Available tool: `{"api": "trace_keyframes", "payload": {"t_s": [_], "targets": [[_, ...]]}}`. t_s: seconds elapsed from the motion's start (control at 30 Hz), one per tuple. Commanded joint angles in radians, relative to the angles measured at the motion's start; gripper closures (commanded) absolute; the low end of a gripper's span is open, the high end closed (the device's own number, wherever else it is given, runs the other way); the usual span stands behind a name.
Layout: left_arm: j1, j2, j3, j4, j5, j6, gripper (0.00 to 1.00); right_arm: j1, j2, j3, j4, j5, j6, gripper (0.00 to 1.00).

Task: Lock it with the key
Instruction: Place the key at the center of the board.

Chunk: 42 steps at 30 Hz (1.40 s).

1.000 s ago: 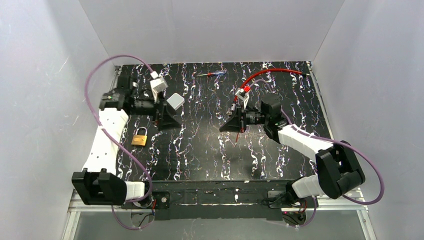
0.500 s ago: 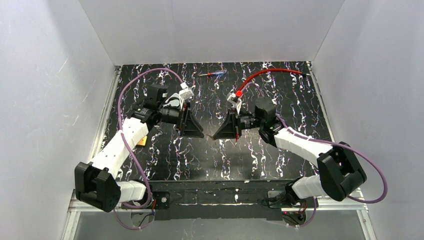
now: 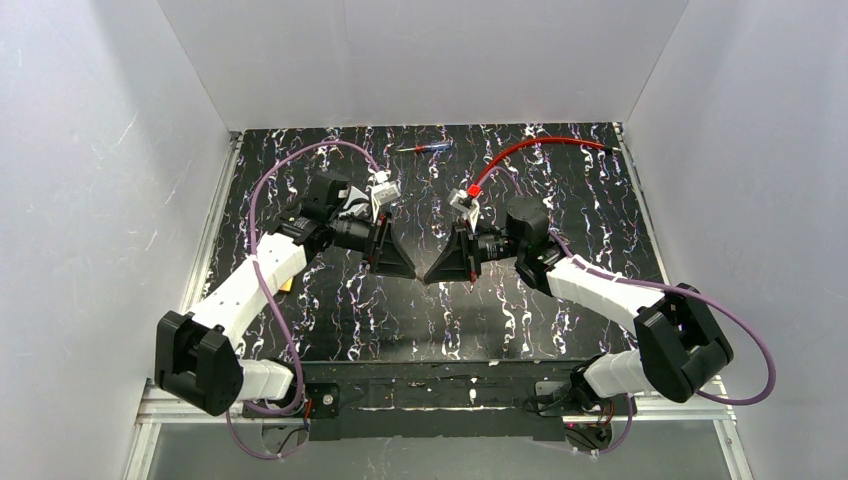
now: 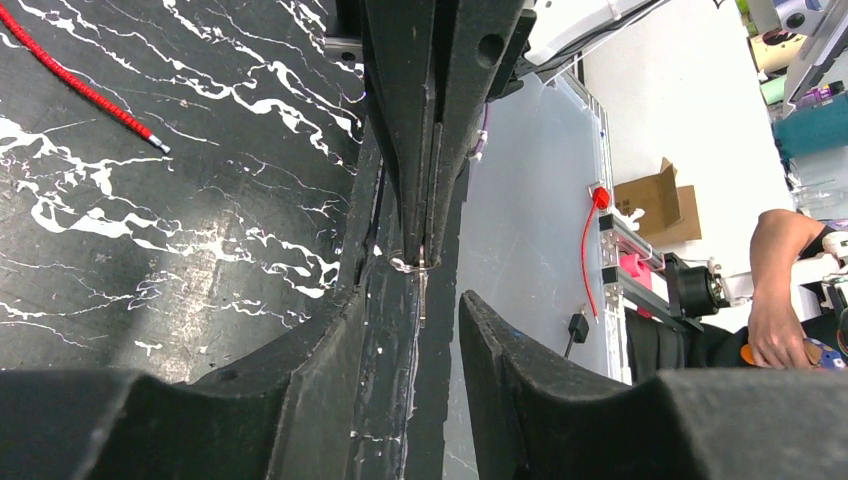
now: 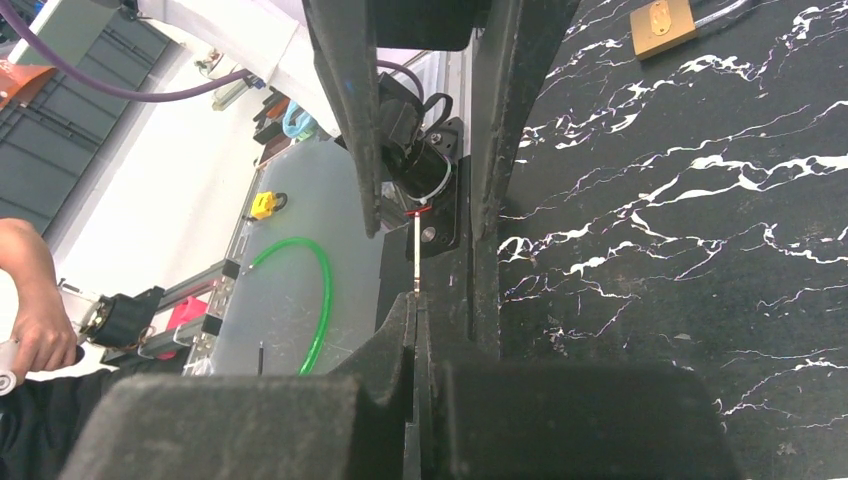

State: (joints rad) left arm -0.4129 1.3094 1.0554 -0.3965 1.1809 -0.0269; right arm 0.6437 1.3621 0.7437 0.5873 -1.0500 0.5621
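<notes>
The black marbled table [image 3: 560, 300] lies under both claws, which meet tip to tip above its middle. The left claw [image 4: 412, 300] is released, and its fingers [image 5: 345, 100] stand apart on either side of the right claw's tip. The right claw [image 5: 417, 305] is clenched on the key [image 5: 415, 255]. The thin blade of the key sticks out from its pressed fingertips into the gap between the left claw's fingers, and I cannot tell whether it touches them. The red cable [image 3: 530, 148] lies on the table beyond the right claw. The brass padlock [image 5: 660, 25] rests flat on the table, well apart from both claws, back along the left arm.
</notes>
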Motion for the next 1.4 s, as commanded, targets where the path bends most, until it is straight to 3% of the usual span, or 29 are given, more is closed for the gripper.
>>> {"api": "trace_keyframes", "payload": {"t_s": [0.0, 0.17, 0.23, 0.27, 0.3, 0.37, 0.43, 0.57, 0.7, 0.8, 0.83, 0.87, 0.9, 1.07, 1.37], "targets": [[-0.013, 0.004, -0.015, -0.002, 0.005, 0.014, 0.65, 0.005, -0.015, 0.038, 0.051, -0.006, -0.008, 0.99], [-0.020, -0.005, -0.027, -0.016, 0.014, 0.020, 0.85, 0.005, -0.006, 0.042, 0.016, 0.009, -0.032, 0.99], [-0.020, -0.009, -0.035, -0.041, 0.002, 0.022, 1.00, 0.004, -0.005, 0.043, 0.004, 0.010, -0.039, 0.99], [-0.020, -0.010, -0.034, -0.054, 0.000, 0.051, 1.00, 0.005, -0.003, 0.051, -0.025, 0.010, -0.056, 0.99], [-0.018, -0.006, -0.030, -0.072, 0.003, 0.061, 1.00, 0.004, -0.002, 0.063, -0.067, 0.006, -0.078, 0.89], [-0.002, 0.030, 0.046, -0.261, -0.025, 0.200, 1.00, -0.004, -0.013, 0.096, -0.204, -0.003, -0.192, 0.30], [0.071, 0.101, 0.154, -0.573, -0.075, 0.463, 1.00, -0.030, -0.051, 0.143, -0.453, 0.044, -0.369, 0.03], [0.209, 0.157, 0.203, -0.771, -0.268, 0.726, 1.00, -0.051, -0.090, 0.140, -0.517, 0.075, -0.436, 0.02], [0.237, 0.218, 0.250, -0.944, -0.586, 1.031, 1.00, -0.062, -0.110, 0.176, -0.638, 0.094, -0.556, 0.02], [0.266, 0.248, 0.231, -0.964, -0.755, 1.145, 1.00, -0.062, -0.107, 0.178, -0.656, 0.087, -0.559, 0.02], [0.275, 0.259, 0.225, -0.959, -0.786, 1.172, 1.00, -0.063, -0.107, 0.174, -0.653, 0.081, -0.560, 0.02], [0.283, 0.271, 0.216, -0.944, -0.822, 1.182, 1.00, -0.172, -0.108, 0.172, -0.648, 0.079, -0.560, 0.02], [0.288, 0.282, 0.202, -0.923, -0.861, 1.197, 1.00, -0.076, -0.110, 0.171, -0.649, 0.079, -0.559, 0.02], [0.307, 0.368, 0.173, -0.853, -1.033, 1.255, 1.00, -0.062, -0.119, 0.169, -0.669, 0.077, -0.598, 0.00], [0.321, 0.549, 0.335, -0.838, -1.073, 1.250, 1.00, -0.068, -0.112, 0.167, -0.665, 0.079, -0.598, 0.00]]}}
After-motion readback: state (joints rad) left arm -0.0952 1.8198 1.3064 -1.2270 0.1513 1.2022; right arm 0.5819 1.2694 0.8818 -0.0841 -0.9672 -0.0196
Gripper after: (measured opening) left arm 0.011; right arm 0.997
